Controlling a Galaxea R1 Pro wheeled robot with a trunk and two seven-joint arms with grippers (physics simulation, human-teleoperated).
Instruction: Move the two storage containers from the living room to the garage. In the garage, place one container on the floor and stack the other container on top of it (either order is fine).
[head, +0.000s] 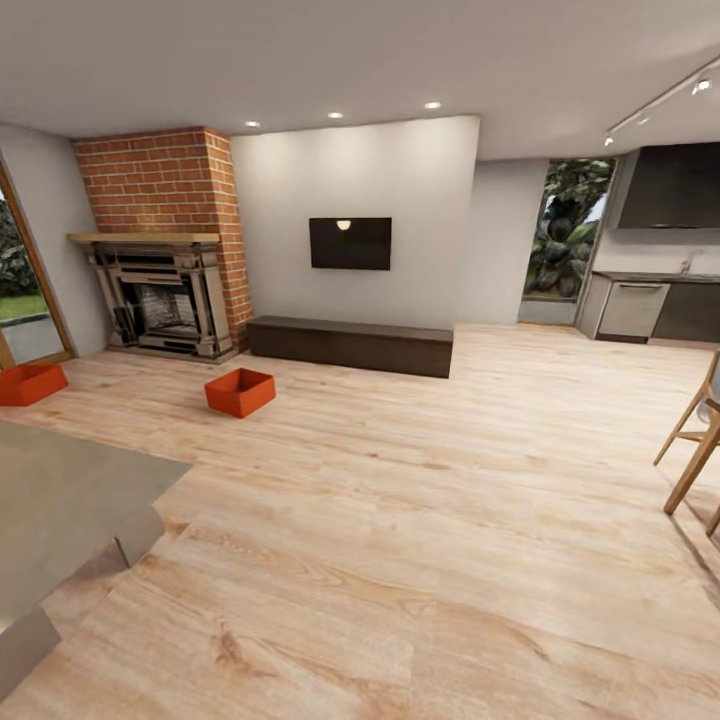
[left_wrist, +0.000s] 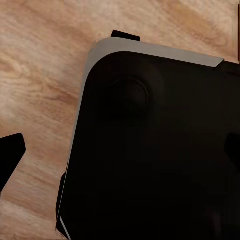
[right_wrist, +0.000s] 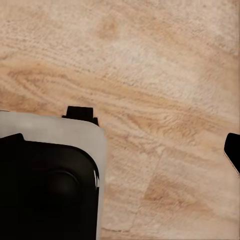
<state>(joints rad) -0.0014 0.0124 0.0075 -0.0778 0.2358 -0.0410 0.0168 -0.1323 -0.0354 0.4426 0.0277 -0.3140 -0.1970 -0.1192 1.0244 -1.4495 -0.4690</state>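
Two orange-red storage containers stand on the light wood planks of the living room in the head view. One container (head: 240, 391) sits in the open ahead of the brick fireplace (head: 165, 245). The other container (head: 30, 383) is at the far left by the glass door. Both are far from me and sit apart from each other. My left gripper (left_wrist: 120, 155) hangs open over my own black base, one dark fingertip (left_wrist: 11, 152) showing against the planks. My right gripper (right_wrist: 120, 150) is open too, holding nothing, above bare planks.
A grey tabletop (head: 60, 500) juts in at the near left. A long dark low cabinet (head: 350, 345) runs under the wall TV. Wooden chair legs (head: 695, 440) stand at the right edge. A kitchen counter (head: 650, 305) lies at the far right. Wide wood floor (head: 420, 500) stretches ahead.
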